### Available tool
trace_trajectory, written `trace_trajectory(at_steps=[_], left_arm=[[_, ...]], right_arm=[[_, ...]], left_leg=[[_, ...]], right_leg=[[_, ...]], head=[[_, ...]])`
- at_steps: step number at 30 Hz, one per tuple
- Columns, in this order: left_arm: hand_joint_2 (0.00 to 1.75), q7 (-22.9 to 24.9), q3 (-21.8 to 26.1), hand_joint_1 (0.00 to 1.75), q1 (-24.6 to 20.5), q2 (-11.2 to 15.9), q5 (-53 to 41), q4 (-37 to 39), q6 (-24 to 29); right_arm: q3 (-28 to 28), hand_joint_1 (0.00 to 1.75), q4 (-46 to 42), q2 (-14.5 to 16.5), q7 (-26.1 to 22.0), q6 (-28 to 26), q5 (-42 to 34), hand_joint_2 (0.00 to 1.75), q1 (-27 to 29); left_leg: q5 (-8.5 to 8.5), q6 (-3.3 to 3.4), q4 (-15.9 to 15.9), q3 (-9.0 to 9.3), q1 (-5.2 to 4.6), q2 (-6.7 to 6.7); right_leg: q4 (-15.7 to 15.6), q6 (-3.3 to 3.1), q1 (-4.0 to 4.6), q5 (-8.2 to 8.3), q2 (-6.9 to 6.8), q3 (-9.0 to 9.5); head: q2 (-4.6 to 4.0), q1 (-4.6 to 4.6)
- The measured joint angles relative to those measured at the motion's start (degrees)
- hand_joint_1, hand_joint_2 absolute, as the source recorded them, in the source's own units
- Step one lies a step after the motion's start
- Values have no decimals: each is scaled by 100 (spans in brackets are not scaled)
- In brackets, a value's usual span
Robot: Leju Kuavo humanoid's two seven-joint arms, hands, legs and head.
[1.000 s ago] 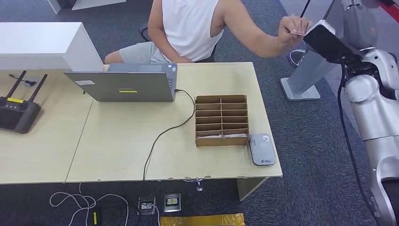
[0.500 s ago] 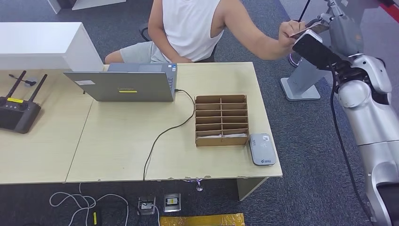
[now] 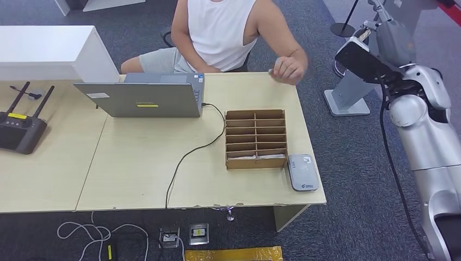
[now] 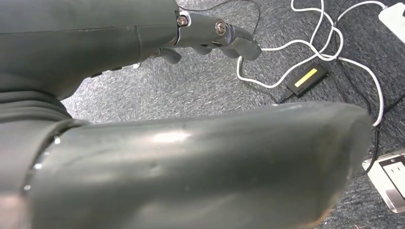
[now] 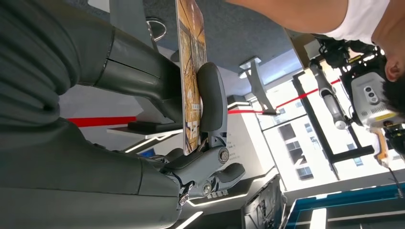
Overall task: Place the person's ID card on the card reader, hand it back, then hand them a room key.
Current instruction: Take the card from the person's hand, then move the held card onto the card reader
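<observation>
— While my right arm's raised high beside the desk, where's the ID?
— My right hand pinches the thin orange-printed ID card upright between thumb and finger; left hand hangs empty, fingers loosely apart.

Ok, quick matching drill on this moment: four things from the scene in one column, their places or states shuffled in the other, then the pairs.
Things:
1. ID card
2. card reader
3. person's hand
4. laptop

Places or states:
A. over the far edge of the table, holding nothing
B. open, cable plugged into its side
C. pinched in the right robot hand
D. beside the cardboard organizer, nothing on it

Pairs: 1-C, 2-D, 3-A, 4-B
</observation>
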Motion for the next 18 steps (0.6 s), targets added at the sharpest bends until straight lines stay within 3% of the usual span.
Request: trace_trajectory(at_steps=[7, 11, 18], left_arm=[[0, 1, -2, 0, 17, -1, 131, 0, 1], [0, 0, -2, 0, 57, 2, 228, 2, -1], [0, 2, -2, 0, 71, 7, 309, 2, -7]], right_arm=[[-8, 175, -183, -54, 166, 522, -186, 175, 304], [-7, 175, -287, -162, 270, 748, -261, 175, 867], [30, 175, -293, -196, 415, 597, -203, 175, 1926]], left_leg=[[0, 0, 0, 3, 1, 1], [-3, -2, 0, 1, 1, 0], [-6, -3, -1, -1, 3, 0]], right_leg=[[-2, -1, 1, -1, -1, 1], [-4, -2, 1, -2, -1, 2], [-4, -5, 3, -4, -2, 2]], head=[[0, 0], [0, -1], [0, -1]])
